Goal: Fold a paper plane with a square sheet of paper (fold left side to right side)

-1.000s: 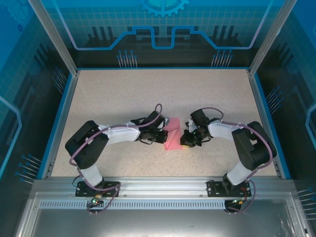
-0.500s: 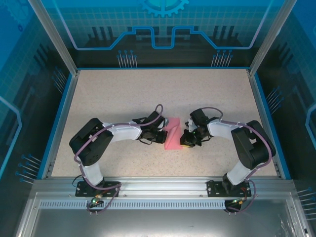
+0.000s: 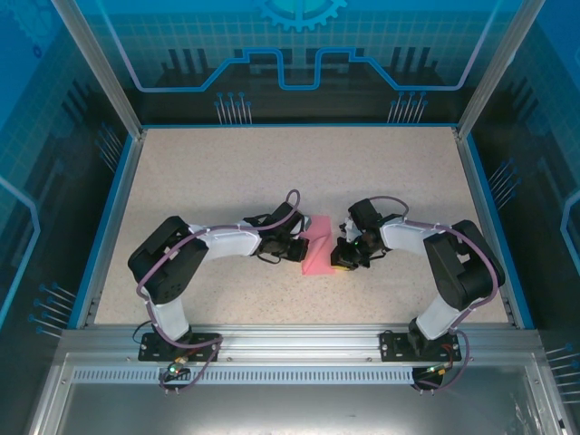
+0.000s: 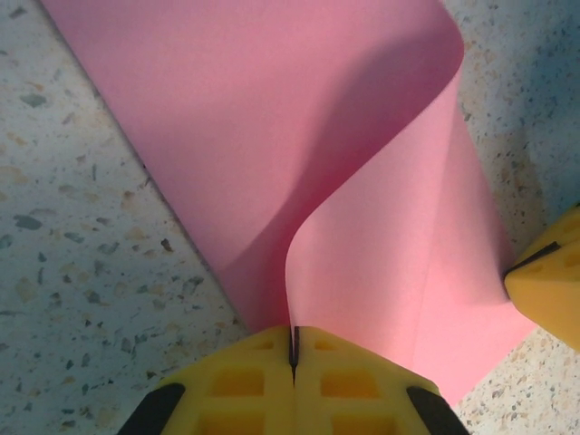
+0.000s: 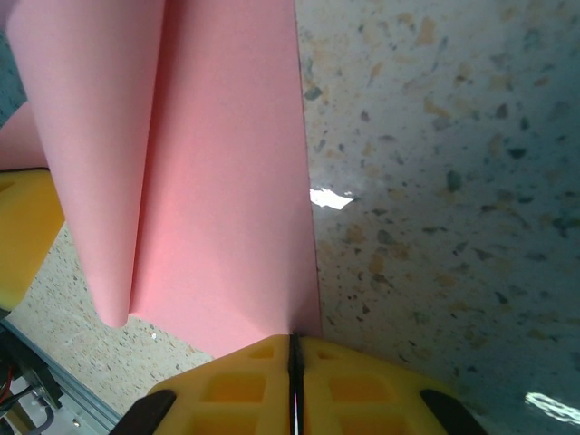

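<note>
- My left claw [image 3: 296, 246] is pinched fully together on the square sheet of paper [image 3: 317, 251]. From its wrist, my yellow pads [image 4: 237, 381] meet at a thin dark seam, and the paper's edge runs straight into that seam.
- The part of the sheet that this claw holds stands up off the tabletop [image 3: 272, 172] and bends over in a soft curve. The rest of the pink sheet lies flat on the speckled surface behind it.
- My right claw [image 3: 343, 256] is closed as well, on the opposite side of the same sheet. From that wrist, the left claw [image 5: 20, 237] shows as a yellow block at the left border. My right claw [image 5: 294, 352] has its pads pressed together, with the pink edge caught between them.
- In that right wrist view the square sheet of paper [image 5: 227, 181] rolls loosely into a rounded loop on the left. The bare tabletop [image 5: 435, 181] shows to the right of it.
- From above, the sheet sits around the middle of the tabletop, a little toward the near edge, directly between my two claws. Both claws touch it, and my arms reach inward from either side.
- A yellow pad of my right claw [image 4: 548, 283] shows at the right border of the left wrist view, against the sheet's far side.
- The paper is curled but not pressed flat; I see no sharp crease in it.
</note>
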